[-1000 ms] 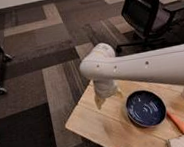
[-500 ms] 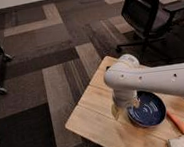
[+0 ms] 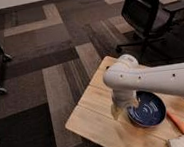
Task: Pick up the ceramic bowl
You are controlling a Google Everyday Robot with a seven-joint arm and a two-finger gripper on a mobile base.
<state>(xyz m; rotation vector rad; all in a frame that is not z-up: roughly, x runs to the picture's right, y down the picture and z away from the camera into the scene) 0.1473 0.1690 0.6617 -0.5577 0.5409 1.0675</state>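
The ceramic bowl (image 3: 149, 110) stands upright on the wooden desk (image 3: 95, 115), in the right part of the desk top. It is dark blue with lighter swirls inside. The white arm (image 3: 156, 77) comes in from the right and bends down over the left side of the bowl. The gripper (image 3: 121, 109) hangs at its end, well above the desk, over the bowl's left side. It is part open. I cannot tell if it touches the rim. Near the bowl, to its right, lies 1 orange stick-like object (image 3: 178, 123), and beside that a pale sponge-like piece (image 3: 180, 141). 1 black office chair (image 3: 143, 11) stands on the patterned carpet (image 3: 57, 52) behind the desk.
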